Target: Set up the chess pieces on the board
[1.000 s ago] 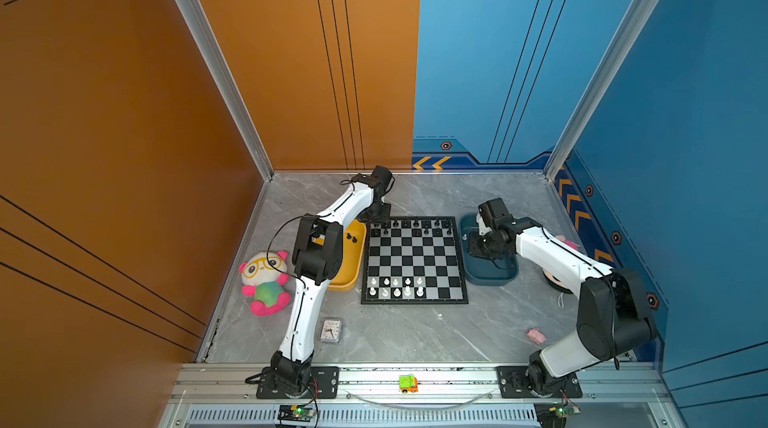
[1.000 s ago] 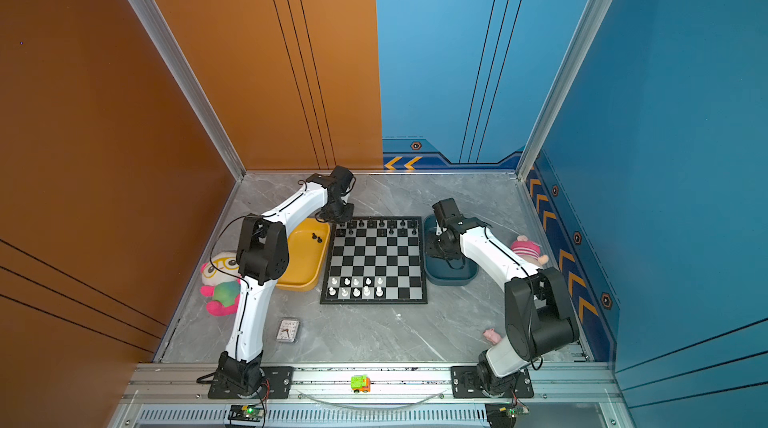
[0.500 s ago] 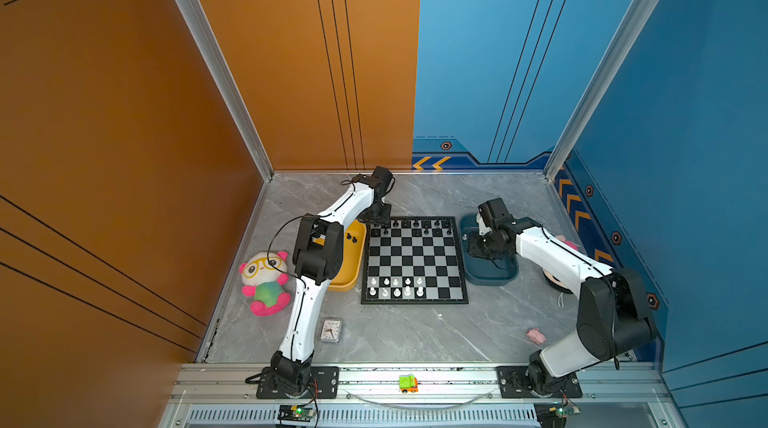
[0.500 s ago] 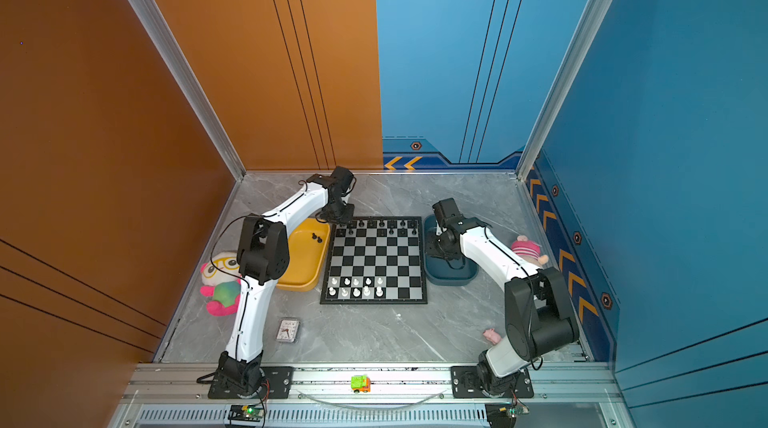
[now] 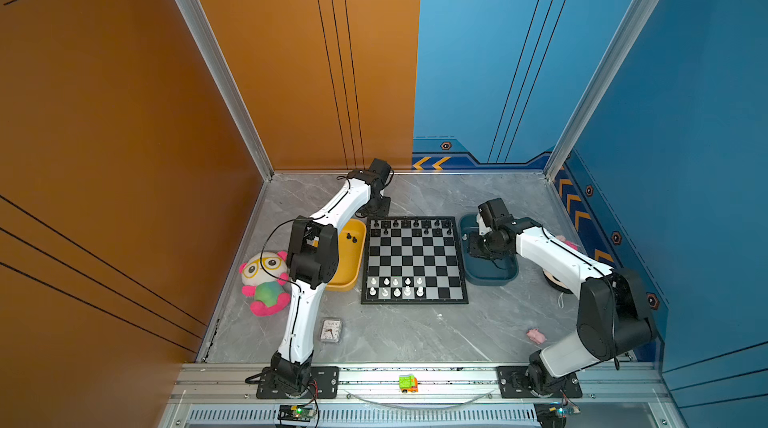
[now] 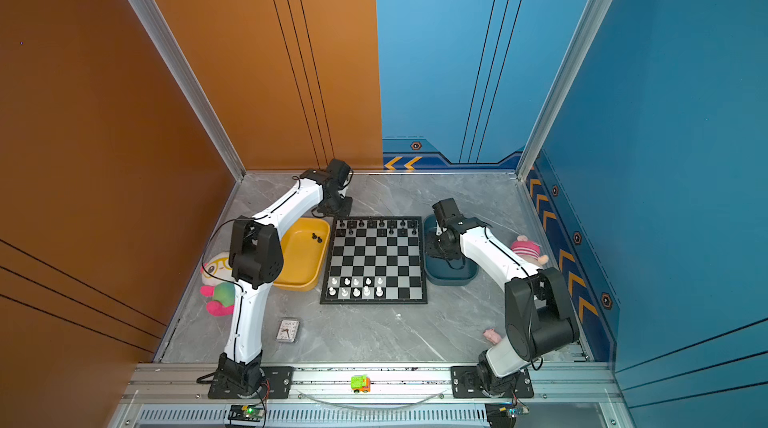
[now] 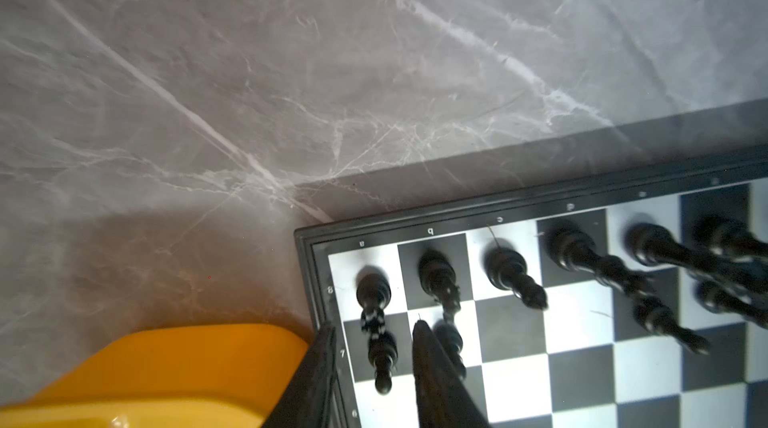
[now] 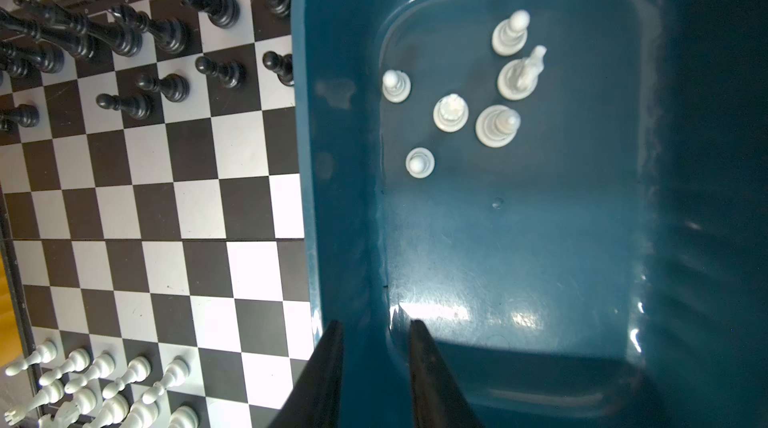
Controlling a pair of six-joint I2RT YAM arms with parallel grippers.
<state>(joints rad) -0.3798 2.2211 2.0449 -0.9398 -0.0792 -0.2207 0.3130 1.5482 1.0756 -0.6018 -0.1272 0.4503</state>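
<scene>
Left wrist view is showing you the left gripper [image 7: 374,324], jaws apart, raised above the black pieces [image 7: 382,357] at the board's [image 7: 577,376] far-left corner, beside the yellow tray [image 7: 166,363]. Your right gripper [image 8: 376,322], spread and empty, is hovering above the teal tray; white pieces [image 8: 451,113] are standing inside.

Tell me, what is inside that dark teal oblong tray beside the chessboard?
Six small white plastic chess pieces stand upright on the teal tray floor. In both top views the right arm covers much of it.
</scene>
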